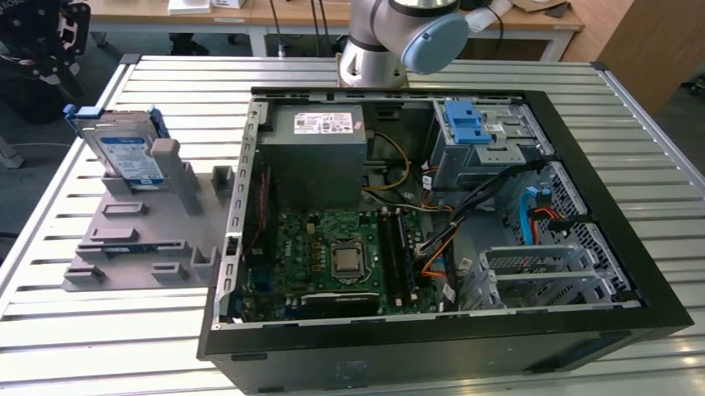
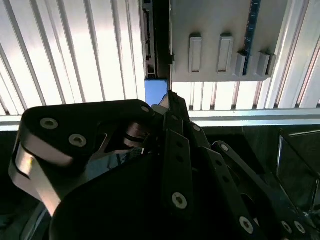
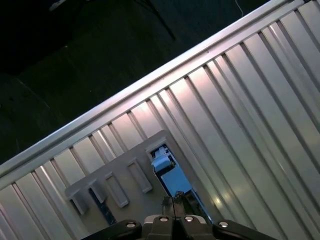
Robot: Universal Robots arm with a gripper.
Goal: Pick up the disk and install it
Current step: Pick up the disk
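The disk [image 1: 127, 153] stands on edge in a slot of the grey holder [image 1: 132, 239], near the worktop [image 1: 198, 82] edge at the exterior view's left. The open computer case [image 1: 441, 355] contains a power supply [image 1: 317, 153] and a motherboard [image 1: 342, 256]. The claw [image 3: 174, 201] hangs above the holder, fingertips closed together, gripping nothing.

Grey post [image 1: 165, 163] flanks the disk [image 1: 124, 157]; above it lies open

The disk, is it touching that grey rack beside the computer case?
Touching. The exterior view shows the disk standing on edge in the grey rack, its lower edge seated between the rack's posts.
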